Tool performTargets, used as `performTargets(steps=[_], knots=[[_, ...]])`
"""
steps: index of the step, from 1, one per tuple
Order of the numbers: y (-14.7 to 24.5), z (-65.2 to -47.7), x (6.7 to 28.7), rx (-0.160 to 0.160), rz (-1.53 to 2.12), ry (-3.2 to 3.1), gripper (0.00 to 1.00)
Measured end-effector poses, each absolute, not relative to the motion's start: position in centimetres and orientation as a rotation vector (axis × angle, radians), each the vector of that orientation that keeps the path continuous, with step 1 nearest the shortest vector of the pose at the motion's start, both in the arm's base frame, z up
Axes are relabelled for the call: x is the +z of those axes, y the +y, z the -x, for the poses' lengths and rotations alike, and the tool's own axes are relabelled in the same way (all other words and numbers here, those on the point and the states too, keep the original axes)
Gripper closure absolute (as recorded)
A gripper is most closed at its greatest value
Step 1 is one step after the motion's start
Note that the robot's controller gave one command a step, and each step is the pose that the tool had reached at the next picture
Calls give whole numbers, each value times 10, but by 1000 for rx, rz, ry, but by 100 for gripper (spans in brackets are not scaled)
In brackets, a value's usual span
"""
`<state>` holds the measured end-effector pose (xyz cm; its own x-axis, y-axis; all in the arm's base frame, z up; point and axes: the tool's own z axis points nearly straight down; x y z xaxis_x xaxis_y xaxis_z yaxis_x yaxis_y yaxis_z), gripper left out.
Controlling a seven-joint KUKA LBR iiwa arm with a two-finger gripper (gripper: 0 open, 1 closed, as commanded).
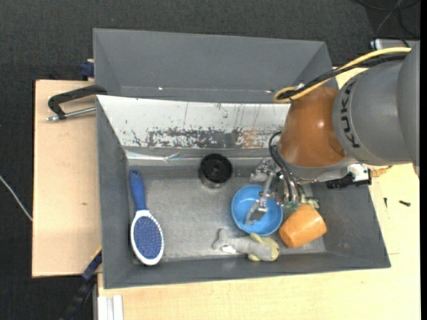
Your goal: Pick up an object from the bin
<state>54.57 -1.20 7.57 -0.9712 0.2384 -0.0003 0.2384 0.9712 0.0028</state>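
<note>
My gripper (273, 207) reaches down at the right middle of the bin, over a round blue bowl (243, 213). It stands open, one finger (260, 209) inside the bowl and the other near the bowl's right rim. Nothing shows held between them. An orange cup (303, 227) lies on its side, touching the bowl's right edge just below the gripper. A small grey and yellowish soft toy (256, 247) lies in front of the bowl, by the bin's front wall.
A blue-handled hairbrush (145, 231) with a white head lies along the left wall. A black round lid-like thing (215, 168) sits at the back centre. Bare bin floor stretches between the brush and the bowl. The arm's orange cover hangs over the back right corner.
</note>
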Motion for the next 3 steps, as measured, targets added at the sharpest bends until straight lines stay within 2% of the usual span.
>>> performTargets(steps=[1, 2, 3], knots=[[-11, -547, 77, 3, -375, 3115, 0], [-14, -552, 83, -1, -376, 3100, 100], [-14, -555, 134, 3, -375, 3107, 100]])
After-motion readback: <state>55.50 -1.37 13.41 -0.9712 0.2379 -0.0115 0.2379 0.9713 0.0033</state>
